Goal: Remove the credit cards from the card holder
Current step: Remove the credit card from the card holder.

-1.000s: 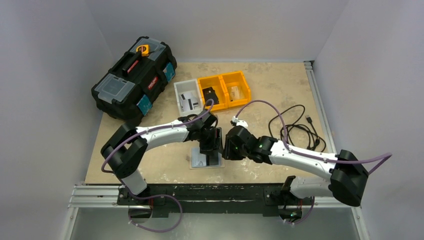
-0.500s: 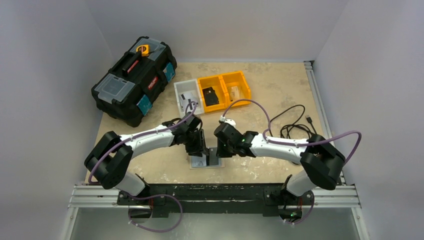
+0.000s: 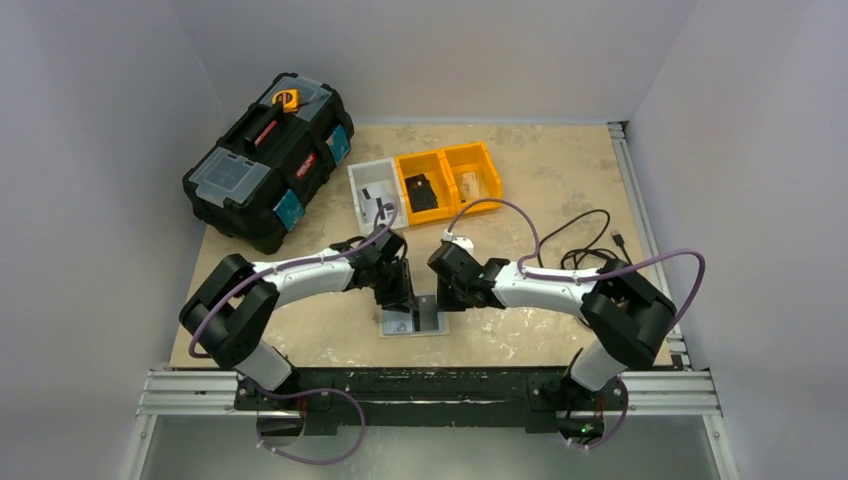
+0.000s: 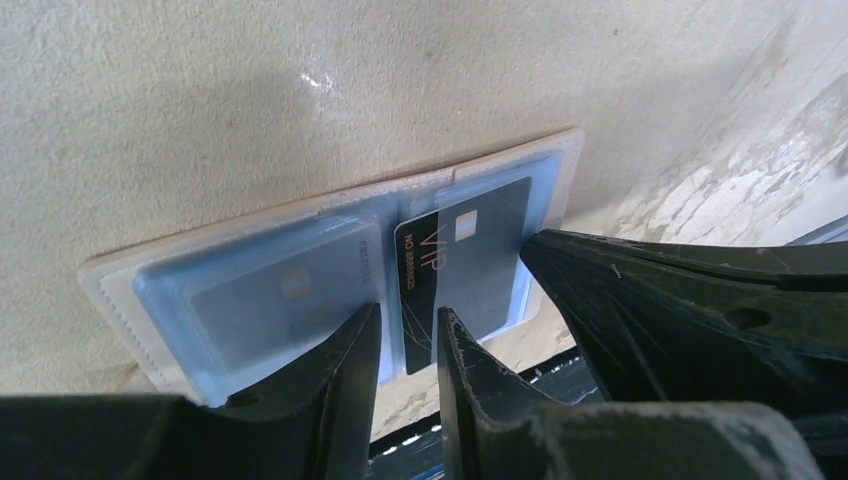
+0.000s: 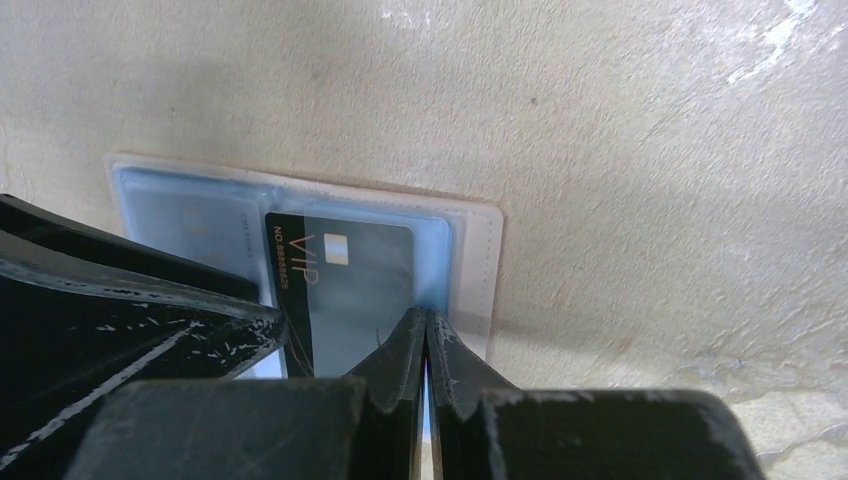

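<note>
right pincer now closed, at card holder edge

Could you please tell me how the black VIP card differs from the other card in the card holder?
The VIP card is black with readable lettering; the other card looks pale grey, its print too faint to read. The VIP card sits in the pocket on the robot's right, the other card in the one on its left. Both lie flat in the open card holder, behind bluish plastic.
</note>
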You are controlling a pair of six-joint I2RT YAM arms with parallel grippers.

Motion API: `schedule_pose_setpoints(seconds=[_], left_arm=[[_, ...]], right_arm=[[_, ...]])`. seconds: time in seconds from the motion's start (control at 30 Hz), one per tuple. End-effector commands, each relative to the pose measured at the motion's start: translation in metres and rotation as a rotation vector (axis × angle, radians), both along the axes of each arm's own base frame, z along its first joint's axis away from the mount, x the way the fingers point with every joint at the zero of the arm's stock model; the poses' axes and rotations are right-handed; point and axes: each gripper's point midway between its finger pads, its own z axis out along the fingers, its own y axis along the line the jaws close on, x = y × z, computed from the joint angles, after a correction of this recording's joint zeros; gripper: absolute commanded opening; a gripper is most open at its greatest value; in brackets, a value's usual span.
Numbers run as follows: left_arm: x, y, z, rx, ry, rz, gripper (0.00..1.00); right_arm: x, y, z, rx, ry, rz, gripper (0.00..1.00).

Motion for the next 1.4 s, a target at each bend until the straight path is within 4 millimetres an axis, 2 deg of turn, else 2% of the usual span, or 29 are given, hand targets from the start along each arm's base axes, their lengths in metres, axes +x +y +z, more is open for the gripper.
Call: schedule_pose_setpoints(seconds=[0.0,0.23,0.37,0.67,0.77,0.87,1.13,1.37], left_arm=[[0.012,-0.008,0.001,-0.027,-0.019,0.002,0.27],[0.01,-0.009,-0.008,-0.028,-0.003,-0.002,0.27],[0.009,-0.011,-0.007,-0.05,-0.002,0.003,0.26],[0.01,-0.017,0.009,-0.113,-0.014,0.005,0.04],[0.01,-0.02,0.015,-0.137,-0.016,0.007,0.0],[0.011,-0.02,0.02,-0.147,-0.012,0.014,0.0],[0.01,-0.007,0.022,-0.12,-0.001,0.047,0.0],[0.007,0.011,0.022,-0.077,-0.009,0.058,0.0]], right_arm=[[0.007,0.003,-0.004,0.006,-0.021,0.011,0.0],[0.002,-0.001,-0.019,-0.018,0.001,0.023,0.0],[-0.001,-0.002,-0.024,-0.02,0.007,0.036,0.0],[-0.015,-0.015,-0.041,-0.032,0.061,0.01,0.0],[-0.019,-0.019,-0.046,-0.035,0.072,0.002,0.0],[-0.021,-0.023,-0.05,-0.042,0.08,-0.006,0.0],[-0.021,-0.037,-0.056,-0.05,0.089,-0.042,0.0],[-0.021,-0.04,-0.057,-0.047,0.091,-0.047,0.0]])
